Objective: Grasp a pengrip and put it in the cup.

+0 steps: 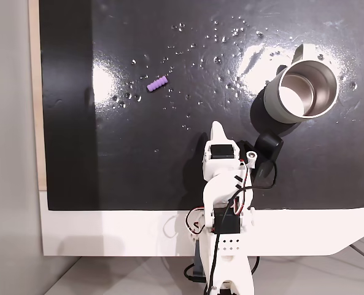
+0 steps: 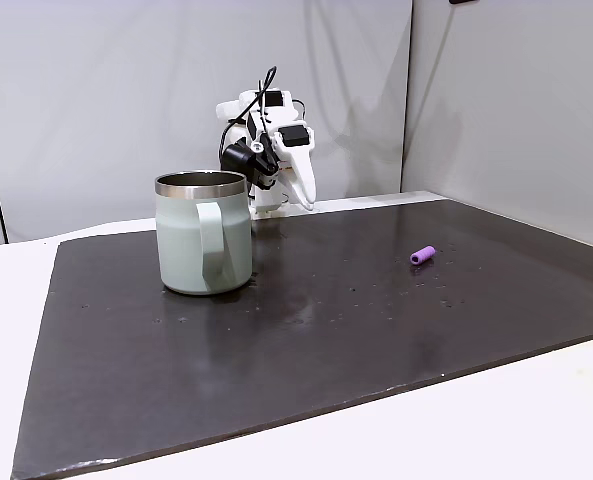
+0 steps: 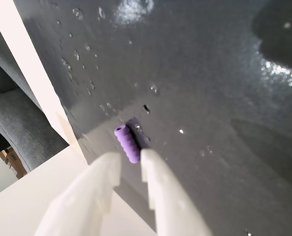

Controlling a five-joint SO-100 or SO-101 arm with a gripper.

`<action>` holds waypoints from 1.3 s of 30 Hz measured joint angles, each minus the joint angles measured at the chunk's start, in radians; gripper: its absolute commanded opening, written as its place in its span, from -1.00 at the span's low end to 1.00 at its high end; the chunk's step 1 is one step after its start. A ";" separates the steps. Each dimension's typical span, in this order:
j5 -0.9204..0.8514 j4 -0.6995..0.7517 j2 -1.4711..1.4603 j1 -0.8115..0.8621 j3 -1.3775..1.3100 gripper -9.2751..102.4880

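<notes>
Looking down in a fixed view, the pengrip is seen lying on its side on the black mat, left of centre and well apart from the cup, which stands upright at the right with its shiny inside bare and its handle toward the top edge. The white arm rises from the lower edge of the bench, and the end effector is held over the mat between the two things, touching neither; whether its fingers are parted cannot be told here. In another fixed view, taken from the opposite side at bench level, the cup is shown at the left with its handle facing the camera, the pengrip lies on the mat at the right, and the end effector points downward behind the cup, above the mat. In the wrist view, the two white fingers are seen slightly apart with nothing between them, and the pengrip lies on the mat just beyond their tips, in line with the gap.
</notes>
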 measured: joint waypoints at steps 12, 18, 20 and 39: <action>-0.008 0.000 0.000 -0.026 0.000 -0.83; -0.018 0.000 0.000 -0.028 0.000 -0.83; -0.051 0.014 0.000 -0.026 -0.002 -0.83; -0.176 0.341 -0.798 -0.098 -0.899 -0.53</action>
